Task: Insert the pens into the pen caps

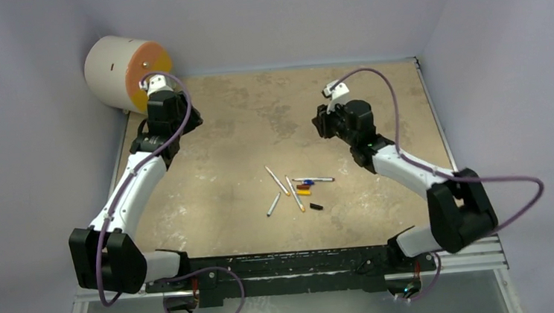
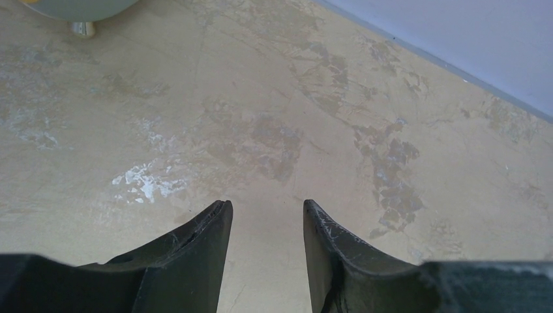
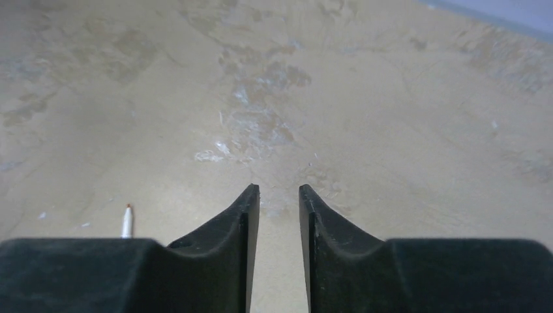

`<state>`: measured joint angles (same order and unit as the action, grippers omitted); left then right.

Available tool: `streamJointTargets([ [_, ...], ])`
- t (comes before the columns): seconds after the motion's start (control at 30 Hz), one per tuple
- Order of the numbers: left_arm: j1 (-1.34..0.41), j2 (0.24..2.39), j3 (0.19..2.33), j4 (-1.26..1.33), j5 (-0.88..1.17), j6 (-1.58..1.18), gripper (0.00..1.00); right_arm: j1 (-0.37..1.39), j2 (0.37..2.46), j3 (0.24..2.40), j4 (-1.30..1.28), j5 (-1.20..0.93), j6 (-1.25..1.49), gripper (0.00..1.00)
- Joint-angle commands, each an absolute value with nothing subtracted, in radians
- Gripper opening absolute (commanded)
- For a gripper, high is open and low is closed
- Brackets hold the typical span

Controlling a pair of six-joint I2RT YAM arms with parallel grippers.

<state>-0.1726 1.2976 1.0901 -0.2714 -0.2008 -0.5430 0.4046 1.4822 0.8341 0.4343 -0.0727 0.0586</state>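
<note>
Currently nothing is gripped. Left jaws are moderately parted over bare surface; right jaws show a narrower gap, also empty. Both sit upper-frame in the top view, well apart from the work.

The pens and caps cluster lower centre (right wrist view catches one red-tipped pen at lower left).

Risks:
- Caps are bunched just beside the pens, so closing jaws could knock neighbours.
- A slim pen may pivot in the grip and miss the cap mouth.
- A cap could skid away.

Count: four pens; four caps: blue, red, yellow-orange, and the black cap, slightly apart.
</note>
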Motion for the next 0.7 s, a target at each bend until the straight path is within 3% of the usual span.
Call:
streamJointTargets([
  [0.0, -0.173, 1.309, 1.122, -0.254, -0.165, -0.568, 0.44, 0.431, 1.309, 0.773, 0.327, -0.108, 0.116, 0.24],
  [0.07, -0.173, 1.314, 1.129, -0.259, -0.156, -0.569, 0.43, 0.463, 1.262, 0.762, 0.247, -0.07, 0.135, 0.21],
  [0.1, -0.173, 1.317, 1.133, -0.263, -0.153, -0.569, 0.43, 0.476, 1.261, 0.767, 0.176, -0.059, 0.15, 0.25],
  [0.23, -0.173, 1.318, 1.14, -0.271, -0.144, -0.571, 0.43, 0.582, 1.27, 0.754, 0.07, 0.065, 0.196, 0.52],
  [0.37, -0.173, 1.32, 1.143, -0.278, -0.128, -0.571, 0.42, 0.598, 1.273, 0.696, 0.094, 0.075, 0.273, 0.67],
  [0.43, -0.173, 1.32, 1.143, -0.278, -0.126, -0.571, 0.42, 0.598, 1.283, 0.704, 0.097, 0.084, 0.26, 0.69],
  [0.67, -0.173, 1.318, 1.145, -0.284, -0.127, -0.565, 0.41, 0.598, 1.385, 0.792, -0.025, 0.152, 0.247, 0.6],
])
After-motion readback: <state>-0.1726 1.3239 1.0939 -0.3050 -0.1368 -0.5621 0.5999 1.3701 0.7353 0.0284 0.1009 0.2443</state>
